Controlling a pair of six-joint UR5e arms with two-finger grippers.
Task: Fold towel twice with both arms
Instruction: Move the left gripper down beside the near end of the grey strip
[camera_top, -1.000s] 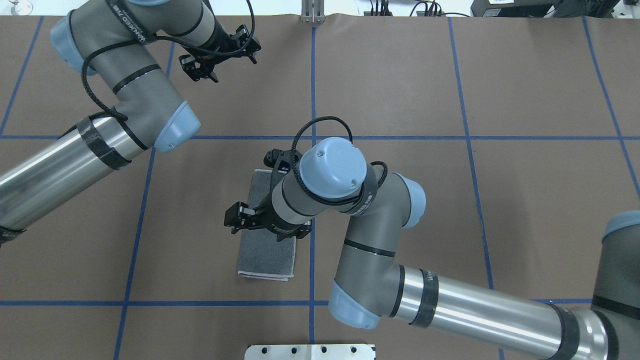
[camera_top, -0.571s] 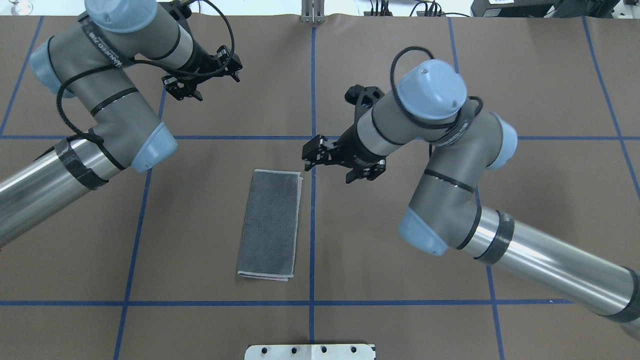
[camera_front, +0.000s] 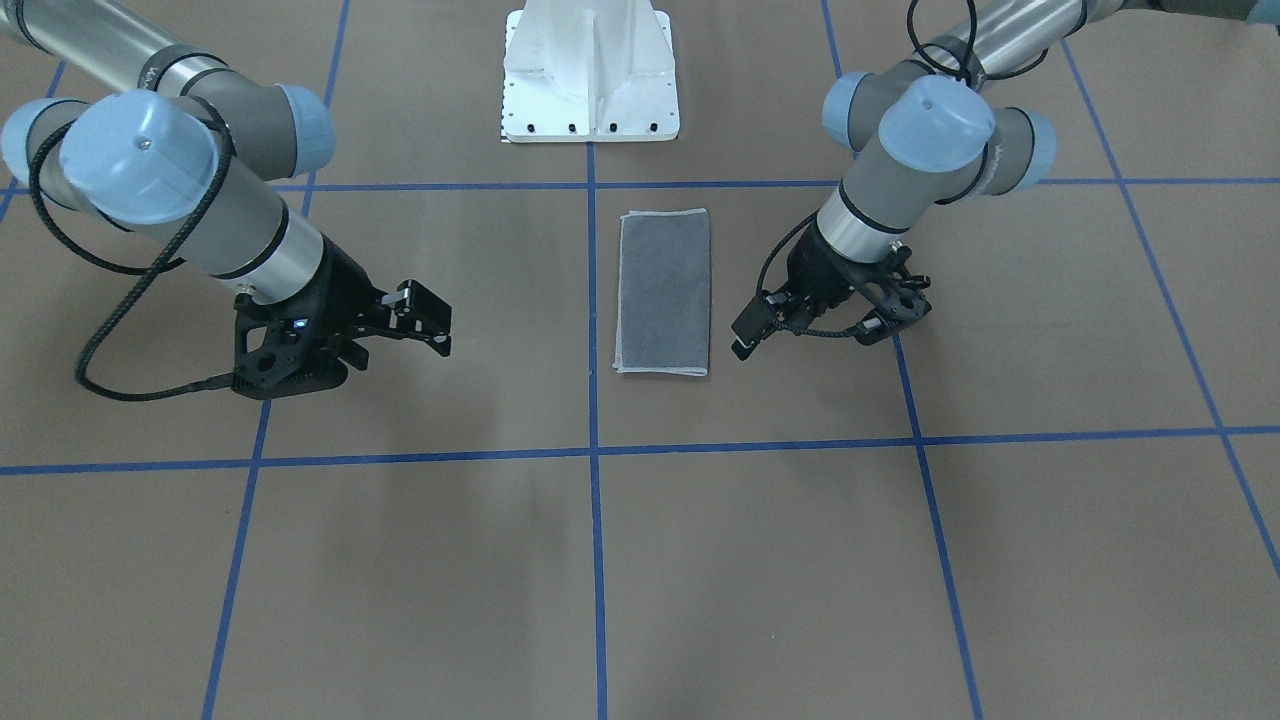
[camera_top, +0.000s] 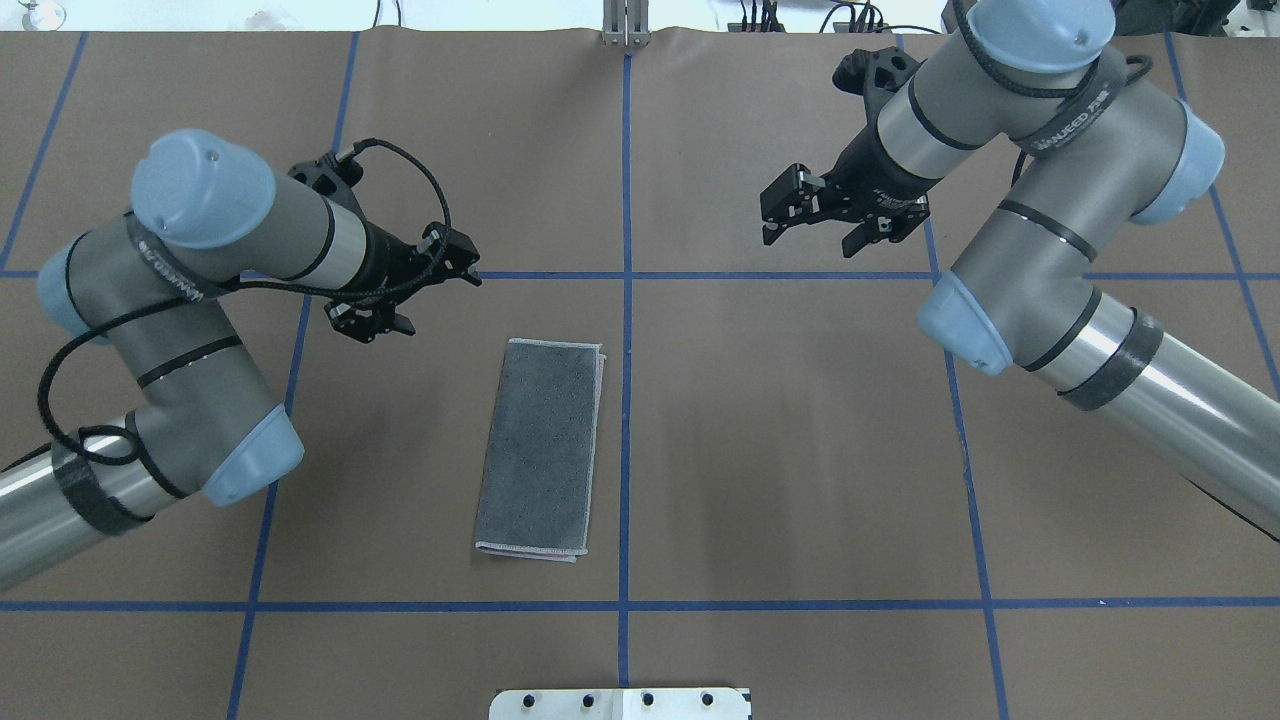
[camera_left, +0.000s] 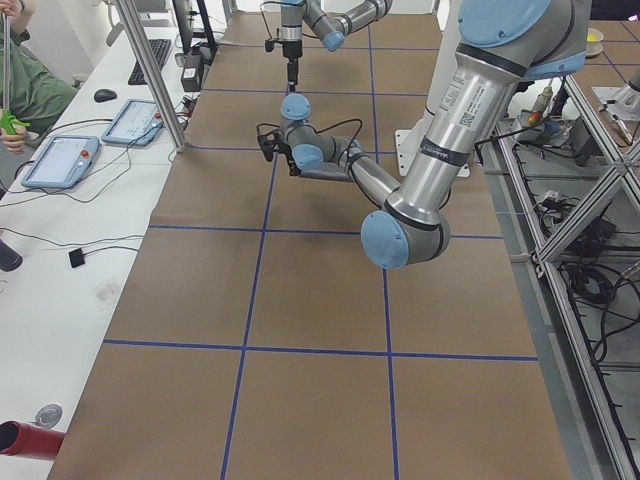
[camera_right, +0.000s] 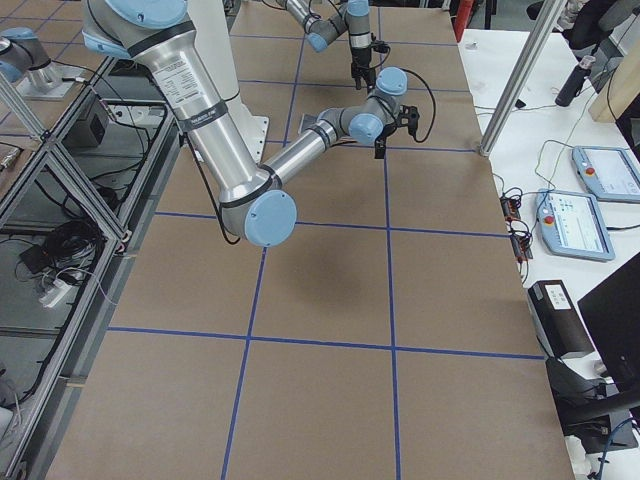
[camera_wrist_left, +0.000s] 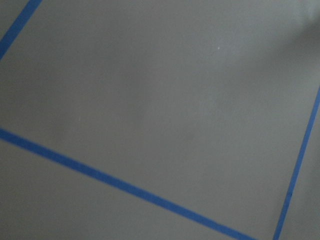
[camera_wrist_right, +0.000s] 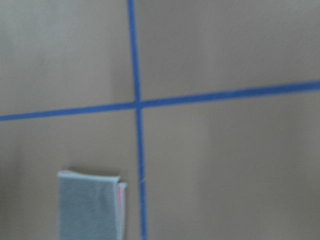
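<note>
The towel (camera_top: 540, 450) lies flat on the table as a narrow folded rectangle, dark grey face up, with its pale border showing. It also shows in the front view (camera_front: 664, 292) and in the right wrist view (camera_wrist_right: 90, 205), where a thin pink edge peeks out. My left gripper (camera_top: 462, 262) hovers off the towel's far left corner, open and empty; in the front view (camera_front: 748, 332) it is at the right of the towel. My right gripper (camera_top: 778, 208) is open and empty, well away to the far right of the towel, at the left in the front view (camera_front: 432, 320).
The white pedestal base (camera_front: 590, 70) stands at the near table edge behind the towel. Blue tape lines (camera_top: 625, 300) cross the brown table cover. A metal post (camera_top: 625, 25) stands at the far edge. Desks with tablets (camera_right: 585, 215) flank the far side.
My right arm has lifted off the towel and swung away to the far right. My left arm has come back towards the towel's far left corner. The towel has not moved.
</note>
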